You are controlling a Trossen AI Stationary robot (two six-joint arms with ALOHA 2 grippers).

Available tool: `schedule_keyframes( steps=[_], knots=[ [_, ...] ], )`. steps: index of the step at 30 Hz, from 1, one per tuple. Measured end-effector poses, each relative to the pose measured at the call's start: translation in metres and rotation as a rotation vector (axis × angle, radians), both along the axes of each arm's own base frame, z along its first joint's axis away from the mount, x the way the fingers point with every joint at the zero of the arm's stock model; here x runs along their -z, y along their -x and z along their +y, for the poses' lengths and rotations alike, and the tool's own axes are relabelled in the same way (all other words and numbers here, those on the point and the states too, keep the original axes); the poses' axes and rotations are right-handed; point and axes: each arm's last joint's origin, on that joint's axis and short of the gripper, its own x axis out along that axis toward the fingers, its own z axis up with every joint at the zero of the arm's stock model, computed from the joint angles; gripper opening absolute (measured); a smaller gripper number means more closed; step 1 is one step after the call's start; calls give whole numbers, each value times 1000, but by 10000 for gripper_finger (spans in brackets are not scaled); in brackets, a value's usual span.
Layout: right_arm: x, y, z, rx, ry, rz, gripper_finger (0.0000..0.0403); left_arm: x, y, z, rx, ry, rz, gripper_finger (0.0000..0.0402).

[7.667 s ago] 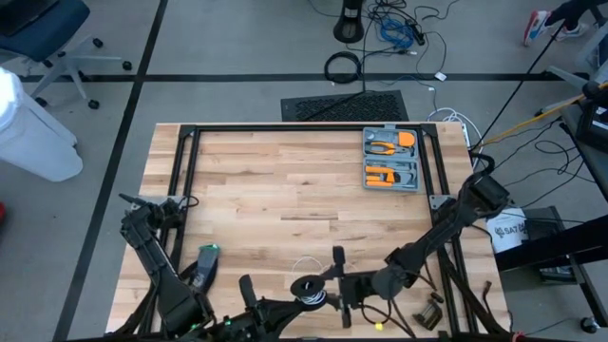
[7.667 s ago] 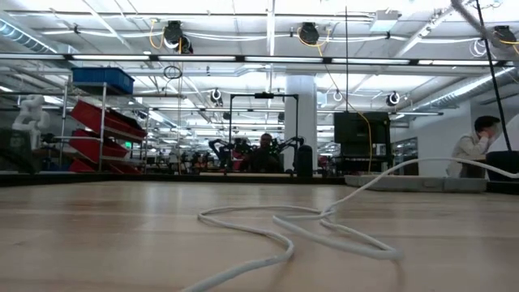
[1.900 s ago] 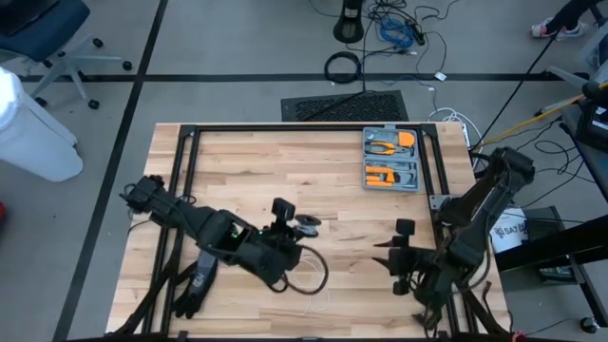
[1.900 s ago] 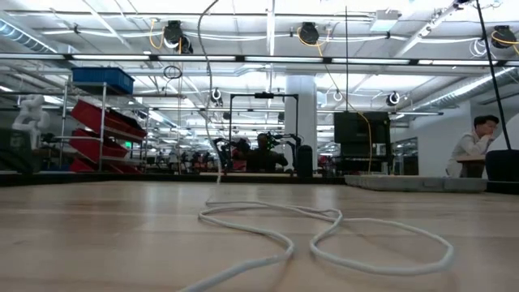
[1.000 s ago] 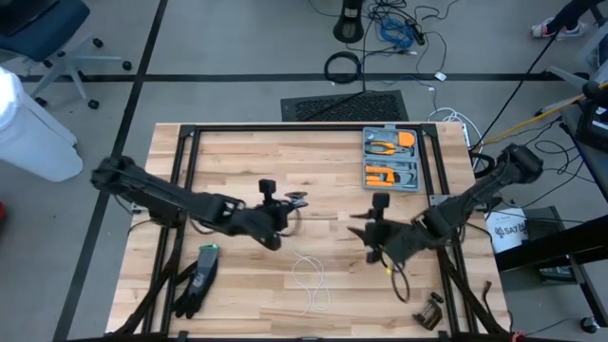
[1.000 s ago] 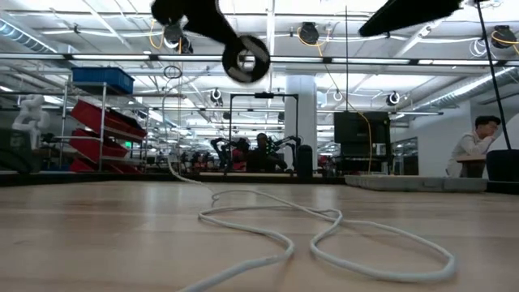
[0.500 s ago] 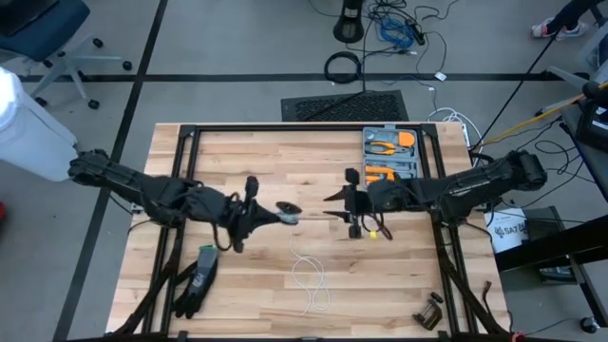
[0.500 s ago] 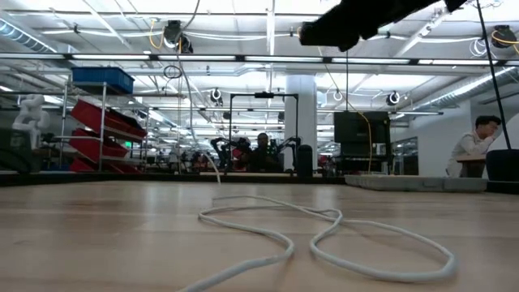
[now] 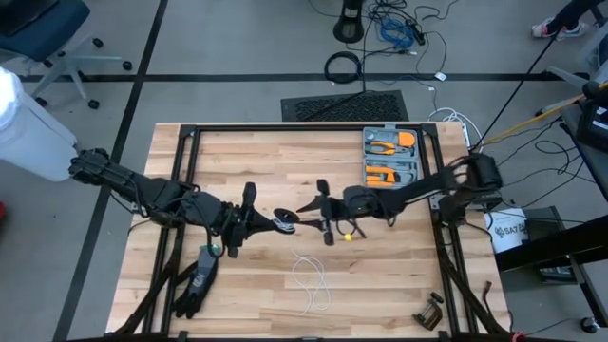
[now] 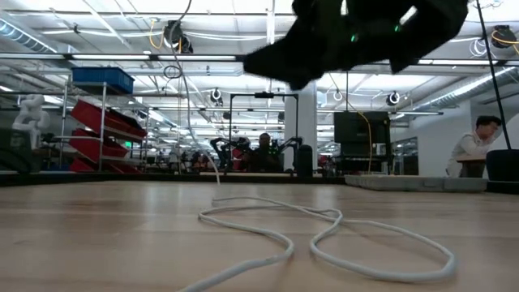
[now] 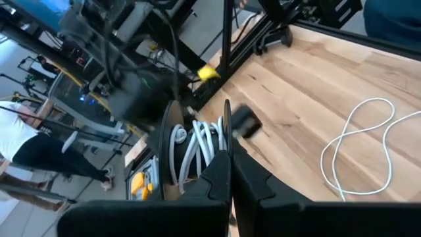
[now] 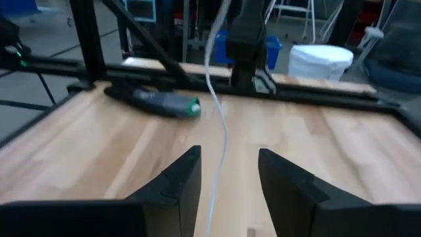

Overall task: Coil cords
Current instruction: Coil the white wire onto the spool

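The table [image 9: 237, 157] fills mid-frame in the high view, a grey tool case [image 9: 390, 160] at its upper right. A dark glove [image 9: 197, 277] lies lower left. The left gripper [image 9: 281, 221], fingers clamped on the cord's [image 11: 196, 146] wound part, hangs at centre. The right gripper [image 9: 309, 206], fingers apart, faces it just beside. The cord's loose loops [image 9: 310, 281] lie below centre, a strand crossing between the right fingers [image 12: 176, 181].

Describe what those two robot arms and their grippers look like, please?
Both arms are dark, slim and jointed in segments. The left gripper and right gripper each end in two black fingers, flat and tapering to blunt tips. A small yellow marking shows near the right arm's wrist.
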Motion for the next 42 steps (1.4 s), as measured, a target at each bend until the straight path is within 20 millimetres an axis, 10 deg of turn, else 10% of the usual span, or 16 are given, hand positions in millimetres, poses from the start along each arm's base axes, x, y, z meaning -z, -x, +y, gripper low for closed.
schedule_keyframes(
  steps=[18,27,35,42],
  knots=[
    [54,-80,4,-21,-49,232,140,-2,2,-8,25,16,-19,1],
    [59,-81,4,-20,-45,243,132,-2,5,-14,28,20,-21,1],
    [58,-82,4,-25,-53,235,12,-2,5,-14,20,12,-24,1],
    [54,-69,14,-80,-63,392,2,-1,6,-13,4,1,-10,1]
  ],
)
